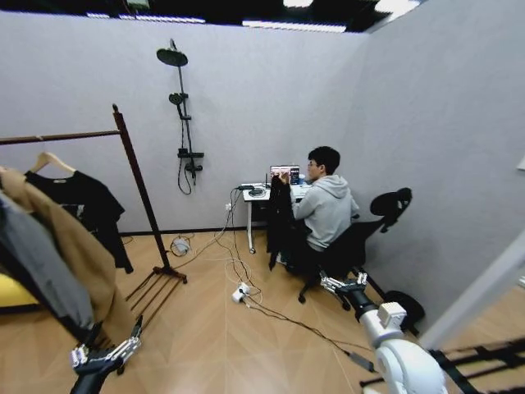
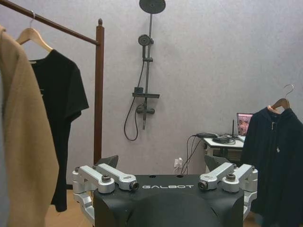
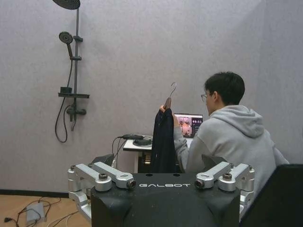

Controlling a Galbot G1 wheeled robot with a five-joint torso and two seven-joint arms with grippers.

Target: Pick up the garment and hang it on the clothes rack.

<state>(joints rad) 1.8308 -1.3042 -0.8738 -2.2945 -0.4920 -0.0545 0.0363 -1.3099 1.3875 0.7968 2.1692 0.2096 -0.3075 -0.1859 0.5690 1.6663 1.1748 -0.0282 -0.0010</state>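
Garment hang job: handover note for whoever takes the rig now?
Left gripper: open, empty, low beside the tan coat.
Right gripper: open, empty, reaching toward the seated person.
Garment: black, on a hanger, held up by that person's hand near the desk.
Clothes rack: on the robot's left, already carrying other clothes.
Done: nothing. Left: take the garment, hang it on the bar.

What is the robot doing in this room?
It is waiting to get a garment. A seated person's hand holds the black jacket up by its hanger near a small table. The left gripper and right gripper are both open and empty. The clothes rack stands to the robot's left.
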